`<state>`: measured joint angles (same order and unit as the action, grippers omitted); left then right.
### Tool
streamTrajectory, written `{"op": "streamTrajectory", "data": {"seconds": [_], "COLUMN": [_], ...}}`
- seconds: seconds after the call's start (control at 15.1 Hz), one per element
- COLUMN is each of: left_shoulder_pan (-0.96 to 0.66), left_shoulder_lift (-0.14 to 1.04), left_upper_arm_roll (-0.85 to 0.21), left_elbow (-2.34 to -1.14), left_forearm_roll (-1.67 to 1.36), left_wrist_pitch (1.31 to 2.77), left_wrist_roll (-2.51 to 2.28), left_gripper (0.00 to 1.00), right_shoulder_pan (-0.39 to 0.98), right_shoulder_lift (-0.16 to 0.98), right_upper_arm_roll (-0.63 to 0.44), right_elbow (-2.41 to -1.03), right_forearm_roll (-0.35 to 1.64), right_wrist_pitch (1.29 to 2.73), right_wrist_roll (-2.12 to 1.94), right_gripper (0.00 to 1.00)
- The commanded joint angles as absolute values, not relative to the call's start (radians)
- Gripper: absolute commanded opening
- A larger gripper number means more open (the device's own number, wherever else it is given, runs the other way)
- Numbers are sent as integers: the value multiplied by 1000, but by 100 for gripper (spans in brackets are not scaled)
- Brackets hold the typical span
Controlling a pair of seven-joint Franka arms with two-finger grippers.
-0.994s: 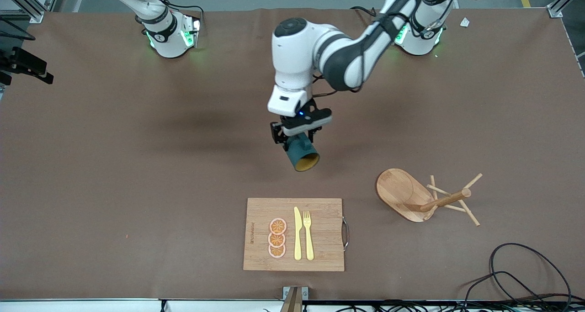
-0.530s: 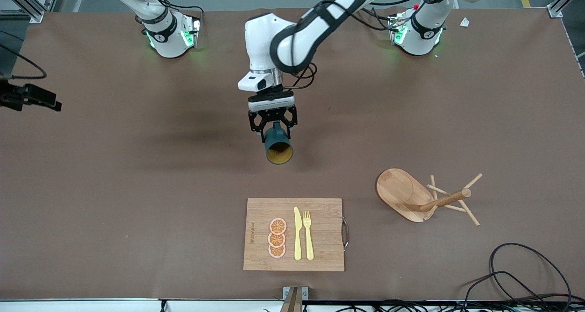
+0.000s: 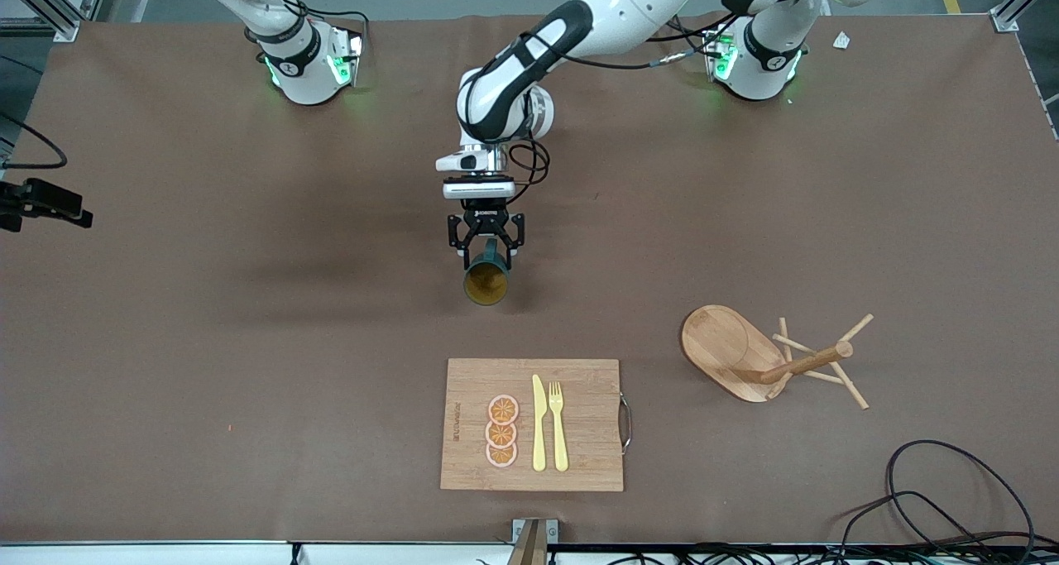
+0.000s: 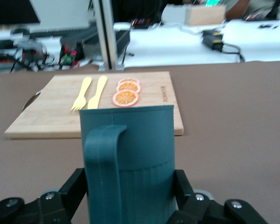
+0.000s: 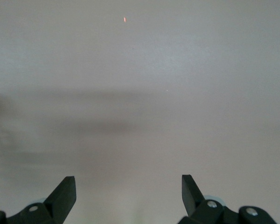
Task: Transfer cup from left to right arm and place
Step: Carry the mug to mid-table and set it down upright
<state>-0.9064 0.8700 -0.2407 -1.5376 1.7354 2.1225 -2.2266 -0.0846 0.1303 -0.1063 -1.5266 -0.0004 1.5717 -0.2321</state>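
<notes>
White arms, black fingers (image 3: 464, 236)

Even overhead light, soft shadows, blurry wrist views

I hold the teal cup (image 4: 128, 158) between my two black fingers (image 4: 74, 189), with its handle (image 4: 102, 172) facing my camera. Past the cup, a wooden board (image 4: 51, 109) lies on the brown table (image 4: 233, 121), carrying a yellow fork (image 4: 80, 94), a yellow knife (image 4: 98, 91) and orange slices (image 4: 126, 92).

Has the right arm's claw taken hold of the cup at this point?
No. The cup is clamped in the left claw above the bare table, while the right claw stands open with nothing between its fingers.
</notes>
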Motion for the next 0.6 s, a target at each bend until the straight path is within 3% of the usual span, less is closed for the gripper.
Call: {"op": "streamTrajectory", "data": {"seconds": [0.0,0.2,0.4,0.53], "left_shoulder_pan": [-923,-923,-937,-939], "left_shoulder_lift": [952,1008,1022,1022], "left_upper_arm_roll": [-230,-230,-230,-235], "left_elbow": [-1503,-1505,-1508,-1520], "left_forearm_roll": [1921,2048,2051,2040], "left_wrist_pitch": [2054,1981,1937,1936], "left_wrist_roll": [-2337,-2407,-2433,-2442], "left_gripper": [53,54,64,91], "right_shoulder_pan": [-113,-120,-95,-52], "right_shoulder_lift": [144,147,147,147], "right_upper_arm_roll": [-92,-92,-86,-86], "right_elbow": [-1520,-1526,-1535,-1542], "right_forearm_roll": [-11,-6,2,2], "right_wrist_pitch": [1585,1586,1577,1578], "right_wrist_roll": [-252,-207,10,159], "right_gripper": [100,100,100,100]}}
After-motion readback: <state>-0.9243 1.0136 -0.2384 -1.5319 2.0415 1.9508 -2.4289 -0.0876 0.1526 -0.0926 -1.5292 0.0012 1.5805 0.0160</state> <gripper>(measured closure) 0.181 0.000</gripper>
